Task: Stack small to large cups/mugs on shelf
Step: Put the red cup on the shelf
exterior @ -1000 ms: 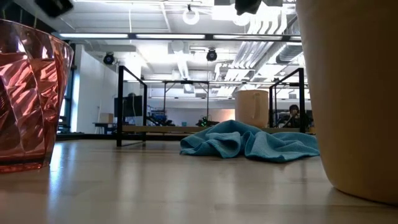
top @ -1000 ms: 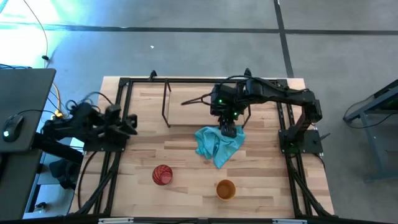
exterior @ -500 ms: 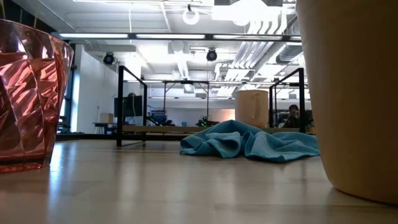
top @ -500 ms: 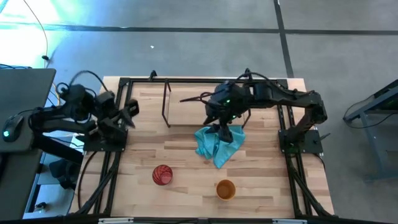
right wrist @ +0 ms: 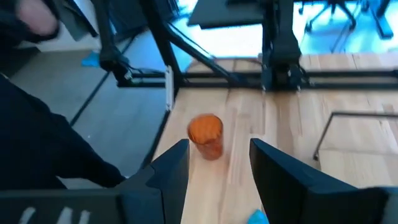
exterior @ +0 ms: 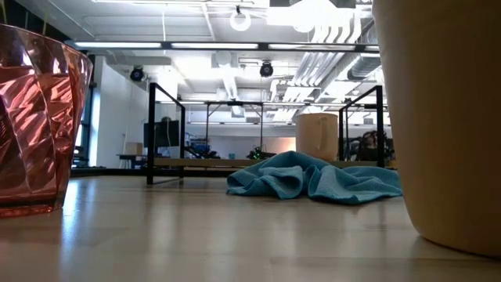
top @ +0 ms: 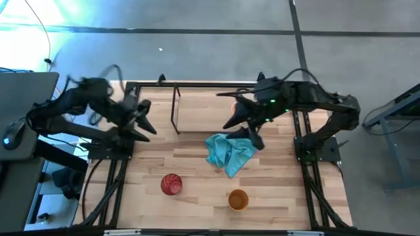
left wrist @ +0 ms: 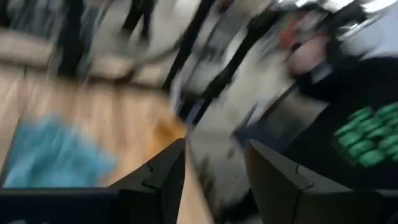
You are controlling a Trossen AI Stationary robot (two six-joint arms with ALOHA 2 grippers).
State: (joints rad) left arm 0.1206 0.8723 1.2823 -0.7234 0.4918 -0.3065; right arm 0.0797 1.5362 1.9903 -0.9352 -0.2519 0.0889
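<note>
A light orange mug (exterior: 316, 136) is standing upright behind a crumpled teal cloth (top: 229, 153), at the edge of the shelf (top: 197, 113), a low black-framed rack with a pale board toward the far side of the table (top: 289, 190). In the overhead view the right arm is covering the mug. A red ribbed cup (top: 171, 184) and an amber-brown cup (top: 237, 199) are sitting well apart near the table's front edge, both upright.

The right gripper (top: 257, 142) is hovering over the far right edge of the cloth, its fingers spread and holding nothing. The left gripper (top: 143, 123) is hanging at the table's left rail, fingers also apart and empty; its wrist view is smeared, which suggests fast motion.

Likely risks: the cloth is lying between the shelf and the two front cups, so a low arm could snag it or drag it into the mug. A fast-swinging left arm could strike the rack's thin frame. The translucent ribbed cup may slip in a pinch.

The table is pale butcher-block wood ringed by black rails, on a grey concrete floor. Beyond it an open workshop with bright ceiling lights is showing.
</note>
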